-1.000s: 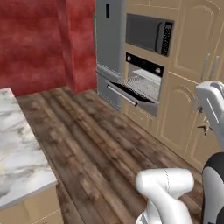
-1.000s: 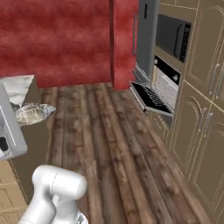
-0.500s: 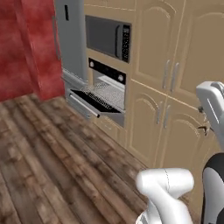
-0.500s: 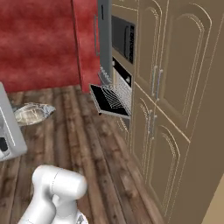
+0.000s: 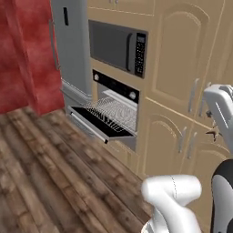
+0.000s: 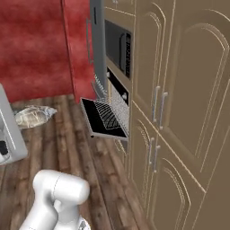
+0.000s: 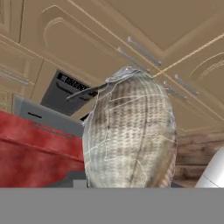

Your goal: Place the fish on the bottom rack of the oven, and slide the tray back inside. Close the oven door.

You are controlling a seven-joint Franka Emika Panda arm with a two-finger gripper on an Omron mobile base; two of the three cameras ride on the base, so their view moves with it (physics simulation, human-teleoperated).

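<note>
A rendered kitchen with a dark plank floor [image 5: 54, 168], a red wall and a run of tan cabinet doors [image 6: 179, 90] sets the scene.

Nearest is the load. In the hand view the fish [image 7: 130, 131] takes up the middle of the frame, rising from where the fingertips would be, so the jaws read as clamped on the fish, though the tips themselves are hidden behind it. In the right base view the fish [image 6: 33, 116] juts out beside the white hand, well short of the oven and level with the dropped door's near edge.

Farther on stands the oven [image 5: 116, 88], below the microwave [image 5: 117, 46] and beside the tall grey fridge [image 5: 70, 45]. The oven door [image 5: 98, 122] hangs open and flat, and the bottom rack [image 5: 116, 113] is pulled out over it, bare.

The step in hand looks like the carry to the oven. To do it well, the base should square up in front of the oven, close enough that the arm reaches over the door without leaning on it. The fish should travel above the rack, then come down onto the wire grid near its middle, lying flat, before the grip loosens. A fish set near the rack's front edge could slip off when the rack slides in.
</note>
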